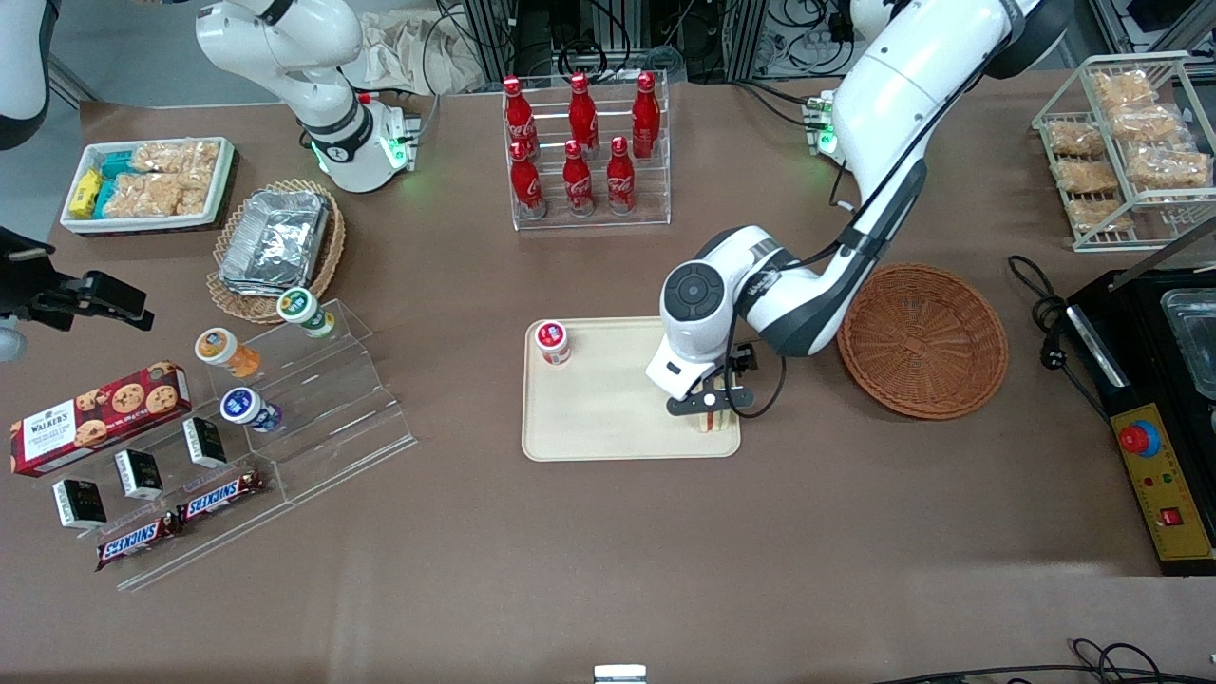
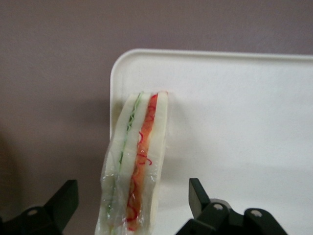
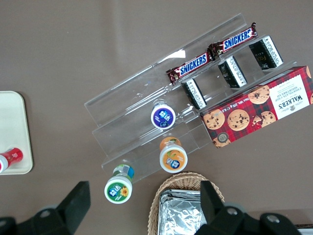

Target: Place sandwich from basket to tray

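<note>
Right now the sandwich [image 2: 134,161] sits on the tray [image 1: 608,418], in the tray corner nearest the front camera and toward the working arm's end of the table [image 1: 608,570]. It is a thin wedge of pale bread standing on edge, its cut face up, with one green and one red filling stripe running the length of that face. In the wrist view its long axis runs from between the fingers toward the tray's rounded corner, roughly along the tray's short edge, and its narrow end lies close to the rim there.

The gripper [image 1: 711,407] hangs directly over the sandwich, low above the tray. Its jaws stand apart, one black finger [image 2: 61,198] on each side of the wedge, with a clear gap between each finger and the bread.

A small red-lidded cup [image 1: 552,341] stands in the tray corner farthest from the sandwich. The reddish-brown woven basket [image 1: 923,340] rests on the table beside the tray, toward the working arm's end, with nothing visible inside.

Farther from the front camera, a clear rack holds six red Coca-Cola bottles [image 1: 579,142]. Toward the parked arm's end lie two Snickers bars [image 1: 180,521] and a red Walkers cookie box [image 1: 95,416].
</note>
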Controlling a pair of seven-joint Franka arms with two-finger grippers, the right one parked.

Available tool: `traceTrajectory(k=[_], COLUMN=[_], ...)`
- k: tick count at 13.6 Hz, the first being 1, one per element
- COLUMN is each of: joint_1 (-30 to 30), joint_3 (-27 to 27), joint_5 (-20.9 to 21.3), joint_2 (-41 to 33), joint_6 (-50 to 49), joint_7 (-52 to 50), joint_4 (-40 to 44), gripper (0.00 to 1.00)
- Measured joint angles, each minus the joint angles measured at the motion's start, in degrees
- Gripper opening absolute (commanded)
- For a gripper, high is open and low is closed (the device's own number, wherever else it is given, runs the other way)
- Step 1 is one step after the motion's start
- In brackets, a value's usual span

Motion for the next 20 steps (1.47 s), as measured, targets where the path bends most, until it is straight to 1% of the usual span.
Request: traceTrajectory(k=[2, 5, 7, 8, 11, 12, 14, 16, 20], joint_1=[0.1, 0.2, 0.2, 0.3, 0.4, 0.5, 0.5, 0.9, 8.7], joint_3=[0.4, 3.5, 7.7, 10.1, 17.9, 20.0, 23.3, 26.1, 26.7], joint_5=[-2.3, -8.8, -13.3, -14.7, -20.3, -21.2, -21.6, -21.7, -22.2], joint_2=[-3.3, -10.8, -16.9, -20.0, -27.4, -29.4, -33.1, -36.8, -42.7], joint_6=[-2.2, -7.3, -12.3, -14.9, -19.7, -21.1, -23.5, -23.5, -23.4], joint_7=[-0.3, -0.4, 0.1, 1.5, 9.4, 12.5, 19.6, 28.2, 48.8], joint_4=[1.1, 3.0, 3.6, 3.6, 3.5, 3.5, 2.6, -0.9, -7.1], gripper=[1.00, 1.00, 1.00, 1.00, 1.00, 1.00, 1.00, 1.00, 1.00])
